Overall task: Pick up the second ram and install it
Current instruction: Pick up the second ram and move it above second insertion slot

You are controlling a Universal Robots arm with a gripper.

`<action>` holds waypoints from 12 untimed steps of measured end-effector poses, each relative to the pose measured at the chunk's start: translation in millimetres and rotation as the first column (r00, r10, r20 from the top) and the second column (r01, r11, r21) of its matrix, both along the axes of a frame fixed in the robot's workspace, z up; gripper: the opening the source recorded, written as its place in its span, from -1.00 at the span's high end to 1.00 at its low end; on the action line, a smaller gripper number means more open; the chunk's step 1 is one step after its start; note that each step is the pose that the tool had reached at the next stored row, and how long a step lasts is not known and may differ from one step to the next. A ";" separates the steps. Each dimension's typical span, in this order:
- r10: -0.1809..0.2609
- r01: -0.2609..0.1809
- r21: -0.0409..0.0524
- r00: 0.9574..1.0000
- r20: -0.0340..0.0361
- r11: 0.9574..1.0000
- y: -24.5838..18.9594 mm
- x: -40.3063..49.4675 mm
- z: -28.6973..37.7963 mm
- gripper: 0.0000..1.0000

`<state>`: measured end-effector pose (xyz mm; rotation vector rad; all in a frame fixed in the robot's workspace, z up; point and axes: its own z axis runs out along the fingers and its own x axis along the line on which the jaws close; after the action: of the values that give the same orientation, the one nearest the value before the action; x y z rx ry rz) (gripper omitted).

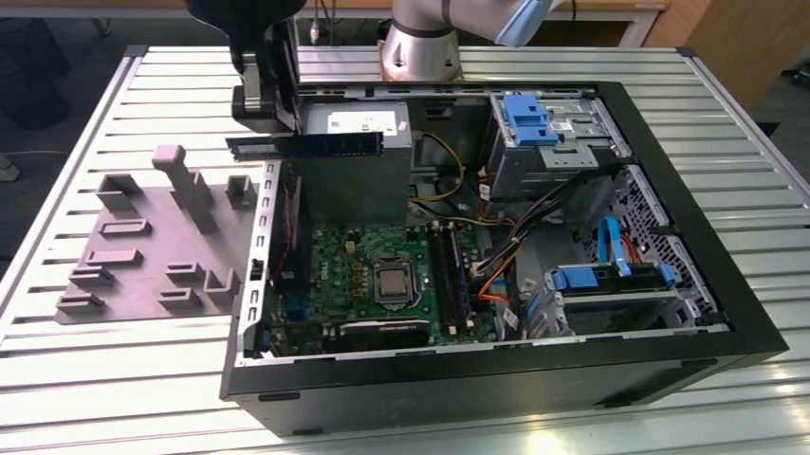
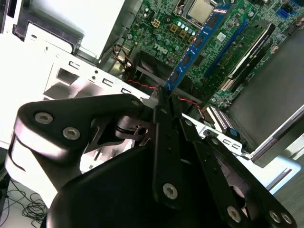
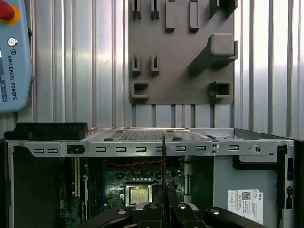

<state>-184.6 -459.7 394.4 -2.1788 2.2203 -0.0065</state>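
Place: probably robotics lab | slatted metal bench (image 1: pixel 114 379) | open computer case (image 1: pixel 506 379) | teach pendant (image 3: pixel 14 61)

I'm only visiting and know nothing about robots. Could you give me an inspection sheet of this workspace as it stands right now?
Surface: slatted metal table carrying an open computer case that lies on its side.
Job's things: the second ram is held level in the air above the case's left edge, not seated in the memory sockets.
Clutter: grey moulded tray beside the case, on the exterior view's left.
Grippers: the hand is shut on the ram near its middle.
Cables: orange, yellow and blue cables run inside the case, away from the hand.
Surroundings: robot base at the table's far edge; a control pendant lies near the tray.
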 end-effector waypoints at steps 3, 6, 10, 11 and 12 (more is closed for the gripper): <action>0.000 0.000 0.000 1.000 0.000 1.000 0.0 2.7 -0.1 0.72; 0.000 0.000 0.000 1.000 0.000 1.000 0.0 5.4 0.0 0.72; 0.000 0.000 0.000 1.000 0.000 1.000 0.0 8.9 0.0 0.72; 0.000 0.000 0.000 1.000 0.000 1.000 0.0 9.6 0.0 0.72; 0.000 0.000 0.000 1.000 0.000 1.000 0.0 10.3 0.0 0.72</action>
<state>-174.3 -459.7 394.4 -2.1787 2.2204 -0.0065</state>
